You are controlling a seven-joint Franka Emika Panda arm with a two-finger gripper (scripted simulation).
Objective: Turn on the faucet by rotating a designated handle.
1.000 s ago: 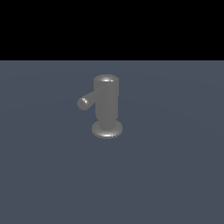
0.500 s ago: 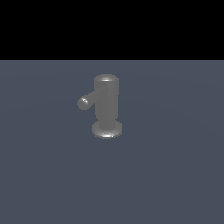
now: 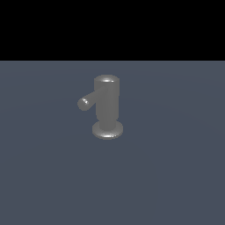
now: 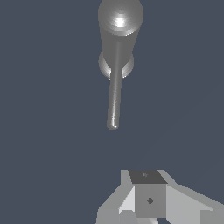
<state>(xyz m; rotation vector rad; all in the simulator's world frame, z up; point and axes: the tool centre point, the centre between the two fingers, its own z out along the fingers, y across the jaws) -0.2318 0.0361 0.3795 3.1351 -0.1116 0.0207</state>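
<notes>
The faucet (image 3: 107,107) stands upright on the grey table (image 3: 176,176), its handle (image 3: 86,102) sticking out toward the exterior view's left. The hand (image 4: 148,199) (only partly in the wrist view) hangs apart from the handle's rounded end; I cannot tell whether its fingers are spread or together.

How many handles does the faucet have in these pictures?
1. The handle sticks out sideways from the upper part of the faucet, toward the exterior view's left. Another on the far side could be hidden, but none shows.

exterior side-on, wrist overhead, both showing faucet (image 3: 107,107)
</notes>
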